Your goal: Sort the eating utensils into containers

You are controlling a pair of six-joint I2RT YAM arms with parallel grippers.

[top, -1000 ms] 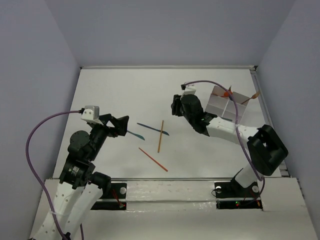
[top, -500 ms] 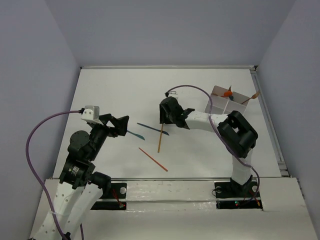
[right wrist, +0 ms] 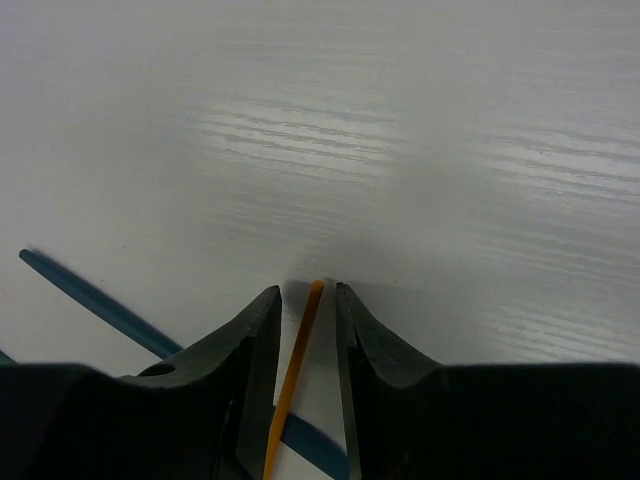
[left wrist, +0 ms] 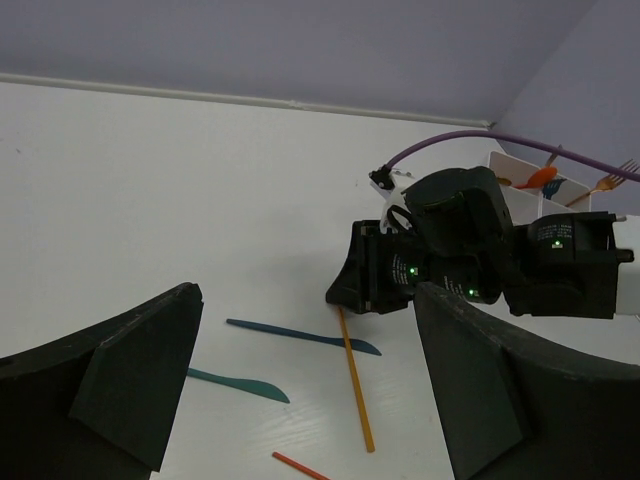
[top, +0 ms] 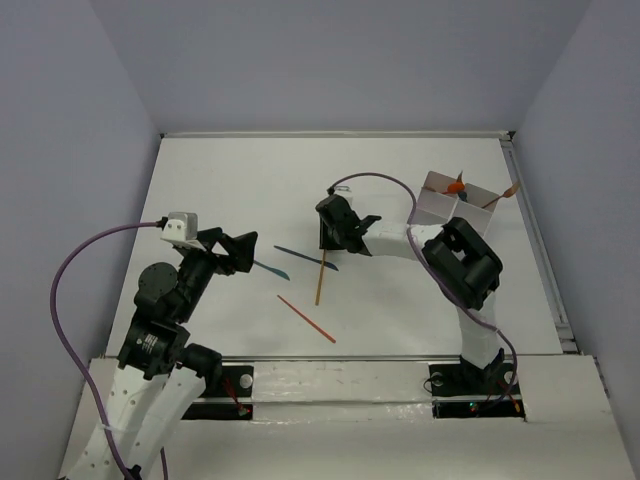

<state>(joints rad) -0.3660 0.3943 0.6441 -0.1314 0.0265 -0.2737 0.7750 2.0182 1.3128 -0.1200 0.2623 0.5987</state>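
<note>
Right gripper (right wrist: 308, 292) jaws narrowly straddle one of two orange sticks (top: 320, 272) (top: 306, 318) beside two teal utensils (top: 305, 257) (top: 271, 268); left gripper (left wrist: 305, 300) jaws gape.

The divided box (top: 436, 206) stands toward the far right corner of the worktop (top: 230, 180), with utensils (top: 458, 185) poking out of it. Mid-table lie four loose pieces — a long stick (top: 320, 278) running front to back and crossing a slim knife (top: 300, 255), a second knife (top: 270, 268) just left, and a second stick (top: 306, 318) nearer the front edge. The right gripper (top: 326, 244) straddles the long stick's far end.
</note>
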